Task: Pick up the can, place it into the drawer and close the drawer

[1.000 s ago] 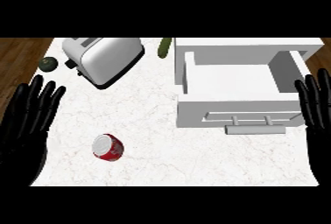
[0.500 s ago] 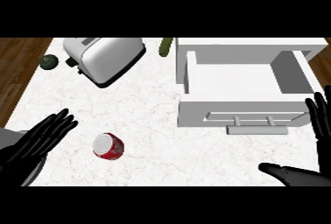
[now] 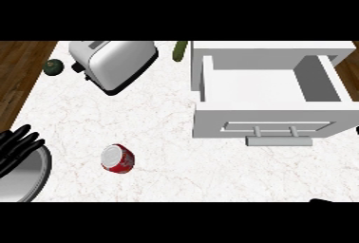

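Note:
The red can (image 3: 118, 159), its silver end facing up, lies on the white marble counter (image 3: 161, 123) at the lower left. The white drawer (image 3: 270, 84) stands pulled open at the upper right, nothing visible inside it, with its bar handle (image 3: 278, 141) on the near front. My left hand (image 3: 17, 146) shows at the left edge, fingers straight, open and holding nothing, a short way left of the can. Beneath it lies a round grey object (image 3: 26, 179). Of my right hand (image 3: 321, 200) only a black sliver shows at the bottom right edge.
A silver toaster (image 3: 116, 59) stands at the back left. A dark green round fruit (image 3: 53, 66) lies left of it on the counter's edge. A green cucumber (image 3: 181, 50) rests just left of the drawer unit. Wood floor borders the counter's left side.
My left hand has sunk toward the lower left edge, the round grey object now showing more. My right hand has dropped almost out of the picture. The can and the drawer have not moved.

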### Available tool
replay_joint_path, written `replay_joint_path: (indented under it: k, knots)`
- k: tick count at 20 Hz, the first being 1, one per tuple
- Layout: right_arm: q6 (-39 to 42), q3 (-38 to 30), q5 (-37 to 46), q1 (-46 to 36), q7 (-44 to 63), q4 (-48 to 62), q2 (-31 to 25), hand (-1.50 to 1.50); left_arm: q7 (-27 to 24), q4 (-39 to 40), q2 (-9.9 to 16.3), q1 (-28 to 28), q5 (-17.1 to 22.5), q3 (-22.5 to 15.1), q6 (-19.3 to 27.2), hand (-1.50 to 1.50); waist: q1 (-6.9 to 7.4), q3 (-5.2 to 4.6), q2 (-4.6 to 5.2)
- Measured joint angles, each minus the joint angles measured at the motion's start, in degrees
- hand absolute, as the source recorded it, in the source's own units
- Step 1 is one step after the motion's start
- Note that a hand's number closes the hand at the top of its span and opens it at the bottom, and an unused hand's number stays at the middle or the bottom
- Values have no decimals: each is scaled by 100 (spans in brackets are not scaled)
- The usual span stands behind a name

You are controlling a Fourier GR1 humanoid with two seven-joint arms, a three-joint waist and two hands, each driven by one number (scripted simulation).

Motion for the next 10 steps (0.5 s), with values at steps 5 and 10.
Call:
replay_joint_path:
  k: [5,10]
  knots:
    - [366,-410,-335,206,-220,127,-88,-150,236,199,89,33,522,359,-202,-150,-2,-1,1]
    - [576,-619,-537,357,-228,40,-96,-150,761,411,216,-125,1155,388,97,-150,-13,0,3]
